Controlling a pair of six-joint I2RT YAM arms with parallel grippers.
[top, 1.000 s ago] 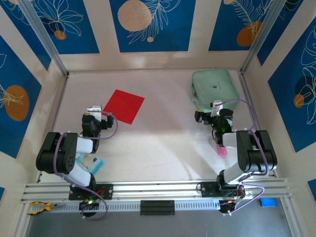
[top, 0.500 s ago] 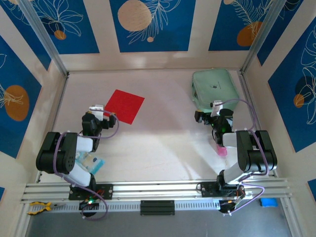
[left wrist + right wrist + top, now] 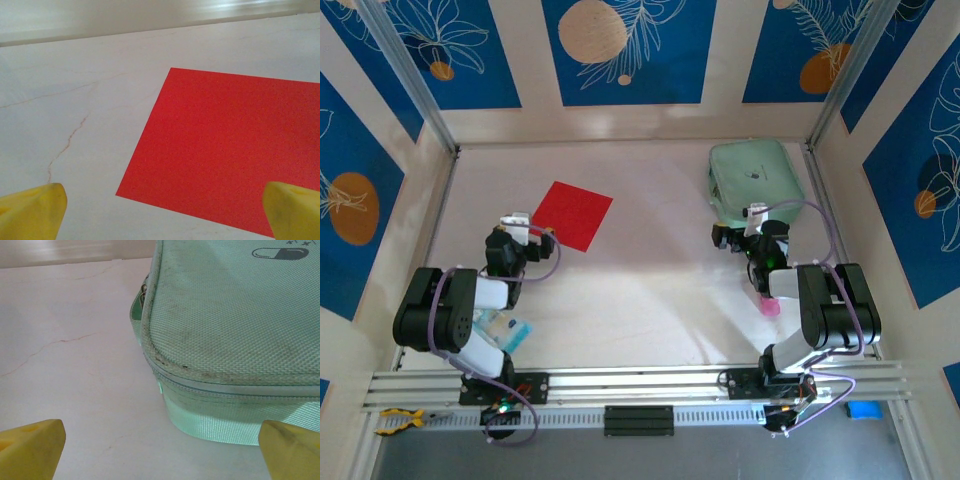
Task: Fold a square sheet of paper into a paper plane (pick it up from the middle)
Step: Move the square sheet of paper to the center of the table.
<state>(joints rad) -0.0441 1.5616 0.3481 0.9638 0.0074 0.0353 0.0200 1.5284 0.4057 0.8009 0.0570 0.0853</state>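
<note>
The square sheet of paper (image 3: 571,215) lies flat, turned cornerwise. The left end effector (image 3: 527,227) and right end effector (image 3: 738,228) both gape empty above the pale bench (image 3: 640,290), ringed by blue-patterned walls (image 3: 620,50).

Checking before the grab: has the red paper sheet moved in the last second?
No. The square sheet of paper lies flat where it was, its corners unchanged against the back wall and the mint-green pouch.

The square sheet of paper (image 3: 225,150) runs off the left wrist view's right edge. The mint-green pouch (image 3: 235,315) is cropped top and right in the right wrist view. From above, the left arm (image 3: 435,310) hides part of a blue-and-white packet (image 3: 512,328); a pink thing (image 3: 769,306) under the right arm (image 3: 830,305) is unidentifiable.
</note>
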